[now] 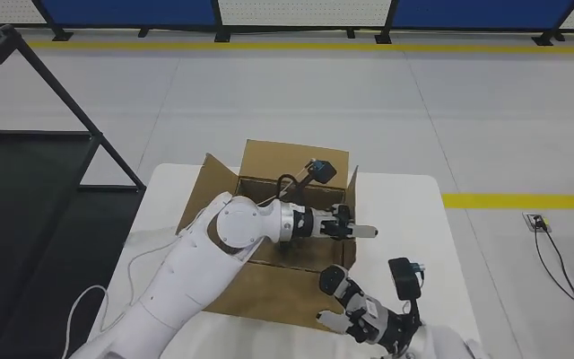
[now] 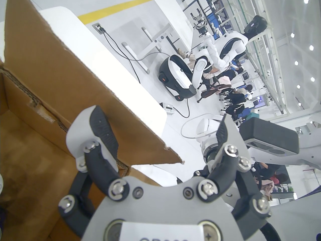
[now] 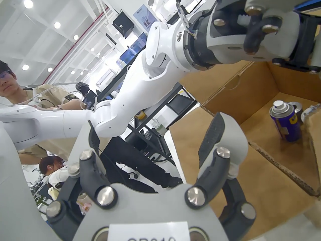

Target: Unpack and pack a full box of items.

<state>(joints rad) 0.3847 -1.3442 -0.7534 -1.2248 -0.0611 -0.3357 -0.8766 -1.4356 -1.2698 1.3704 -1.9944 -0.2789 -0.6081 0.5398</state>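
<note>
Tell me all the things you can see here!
Box: one, brown cardboard, flaps open, on the table.
Spray can: one, blue with a silver top, standing upright inside the box.
Round thing: one, silvery, right behind the spray can; cannot tell what it is.
Table: one, white, under the box.
Cables: two, black, on the floor beside the table.
Left gripper: one, white and black, open, above the box.
Right gripper: one, white and black, open, by the box's near flap.

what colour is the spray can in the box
The spray can is blue with a grey cap; right wrist view.
</note>
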